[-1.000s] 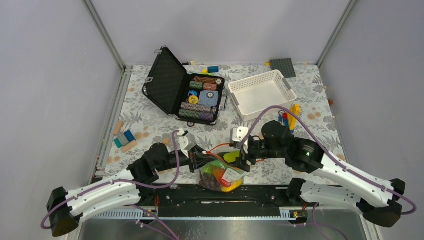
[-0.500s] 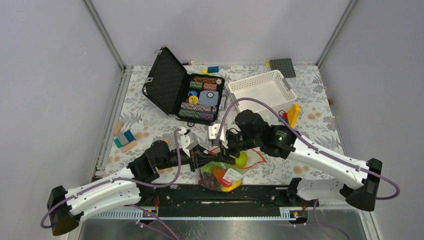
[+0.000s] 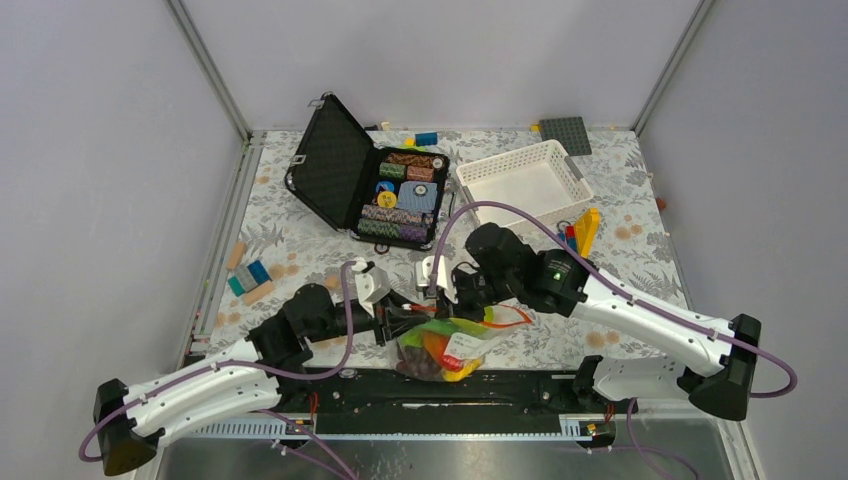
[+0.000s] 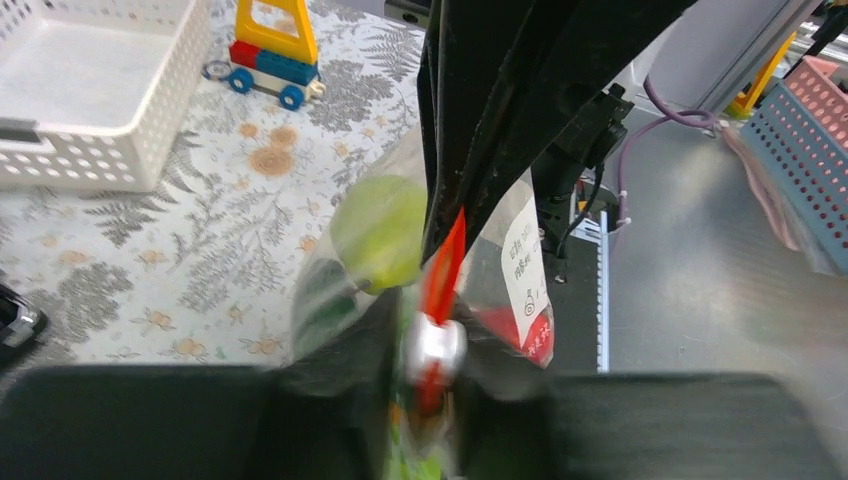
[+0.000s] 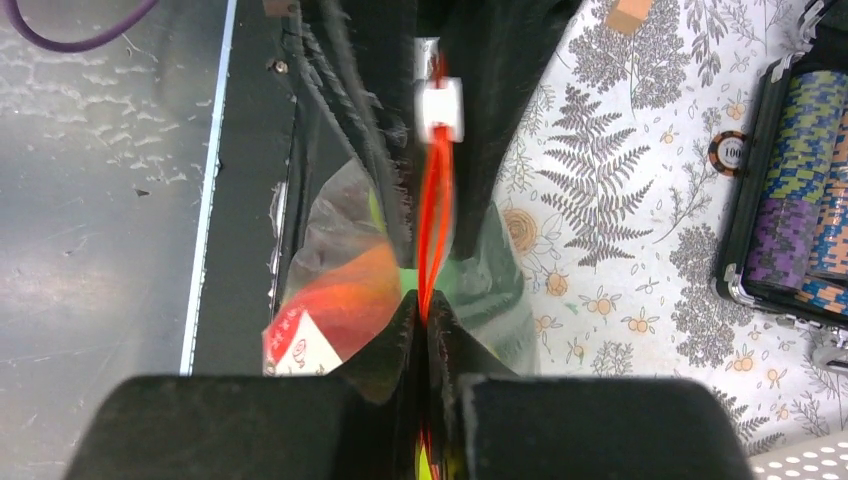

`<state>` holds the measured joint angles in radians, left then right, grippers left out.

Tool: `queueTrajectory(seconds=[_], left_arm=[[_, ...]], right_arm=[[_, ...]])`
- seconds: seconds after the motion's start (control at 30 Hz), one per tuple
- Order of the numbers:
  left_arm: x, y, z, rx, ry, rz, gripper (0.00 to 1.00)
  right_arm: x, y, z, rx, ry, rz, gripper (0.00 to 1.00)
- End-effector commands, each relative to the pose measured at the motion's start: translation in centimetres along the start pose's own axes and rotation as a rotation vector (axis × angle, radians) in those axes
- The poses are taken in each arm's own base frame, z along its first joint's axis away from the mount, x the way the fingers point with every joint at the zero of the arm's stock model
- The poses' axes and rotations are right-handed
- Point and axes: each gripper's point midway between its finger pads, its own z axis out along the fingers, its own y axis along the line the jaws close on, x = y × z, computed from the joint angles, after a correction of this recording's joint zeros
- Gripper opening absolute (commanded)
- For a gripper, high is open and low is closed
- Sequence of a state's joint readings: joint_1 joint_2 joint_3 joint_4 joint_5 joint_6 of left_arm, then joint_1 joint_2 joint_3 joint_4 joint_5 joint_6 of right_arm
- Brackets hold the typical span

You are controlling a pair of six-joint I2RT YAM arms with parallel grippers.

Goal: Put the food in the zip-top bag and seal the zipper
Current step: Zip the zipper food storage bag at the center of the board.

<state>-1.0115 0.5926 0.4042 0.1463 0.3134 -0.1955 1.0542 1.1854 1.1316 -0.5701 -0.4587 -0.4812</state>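
The clear zip-top bag (image 3: 446, 349) lies at the table's near edge, with several pieces of food inside. A round green fruit (image 4: 380, 230) shows through the plastic beside the white label (image 4: 523, 262). The red-orange zipper (image 5: 434, 215) runs taut between my two grippers. My right gripper (image 5: 425, 306) is shut on the strip and sits over the middle of the bag's upper edge. My left gripper (image 4: 434, 348) flanks the white slider (image 5: 438, 106) on the strip from the bag's left end (image 3: 400, 322), and its jaws look closed on it.
Behind the bag are an open black case of chip stacks (image 3: 392, 192) and a white lattice basket (image 3: 522, 183). Toy bricks lie at the left (image 3: 250, 277), at the right (image 3: 588, 226) and by a grey baseplate (image 3: 566, 133). The table's black front rail (image 3: 420, 385) runs just below the bag.
My right gripper swung left from the bag's right side onto the zipper and closed on it. The green fruit it carried now lies inside the bag. The left arm barely shifted.
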Motion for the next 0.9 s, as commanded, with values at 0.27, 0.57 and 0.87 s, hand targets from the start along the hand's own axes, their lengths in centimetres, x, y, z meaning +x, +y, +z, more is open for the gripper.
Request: queueTrajectory(seconds=[0.27,0.57,0.87], left_arm=[[-2.6,0.3,-0.6,-0.019,-0.19,0.045,0.54],[-2.4,0.6,-0.9,-0.033,-0.232,0.035,0.48],[-2.3,0.6,-0.6,-0.022,-0.238,0.027,0.0]], right_arm=[[-1.0,-0.1,-1.1,0.064,-0.08,0.01,0.0],[-1.5,0.6,-1.0,0.053,-0.152,0.043,0.0],[-1.6,-0.6,-1.3,0.137,-0.18,0.09,0.0]])
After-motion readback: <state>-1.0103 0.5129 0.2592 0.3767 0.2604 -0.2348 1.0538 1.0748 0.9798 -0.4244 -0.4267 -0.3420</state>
